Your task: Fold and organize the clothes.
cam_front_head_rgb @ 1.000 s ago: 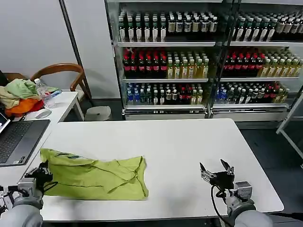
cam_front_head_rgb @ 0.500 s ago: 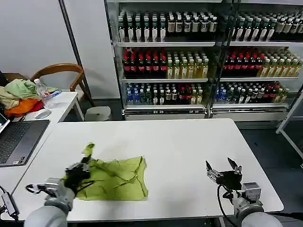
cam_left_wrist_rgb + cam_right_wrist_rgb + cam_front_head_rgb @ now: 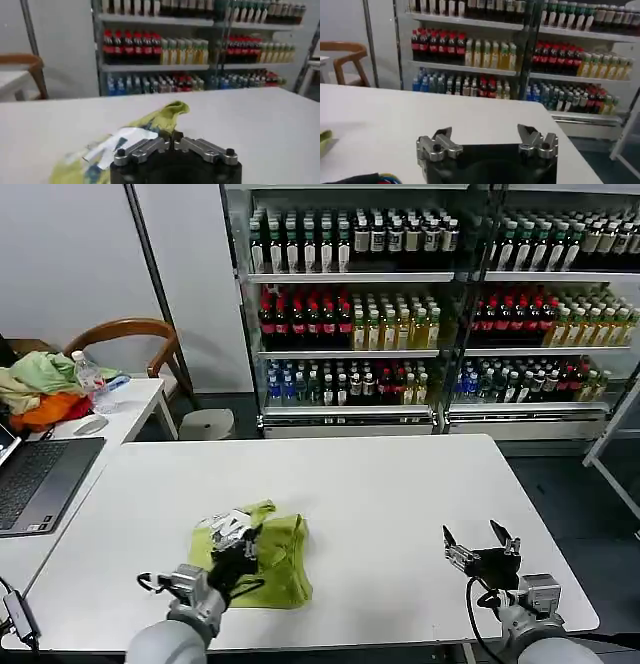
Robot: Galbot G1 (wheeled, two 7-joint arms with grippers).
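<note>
One shirt [image 3: 262, 556] bunched on desk [image 3: 380, 484] | my left claw [image 3: 238, 546] clenched on its folded flap, bulk toward 3 o'clock | right claw [image 3: 479, 548] released, idle, well apart.

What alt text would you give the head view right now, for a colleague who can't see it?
The left gripper is shut on the lime yellow-green cotton shirt, carrying one edge over the rest, white print up, on the white table. The right gripper waits open near the table's front right edge.
</note>
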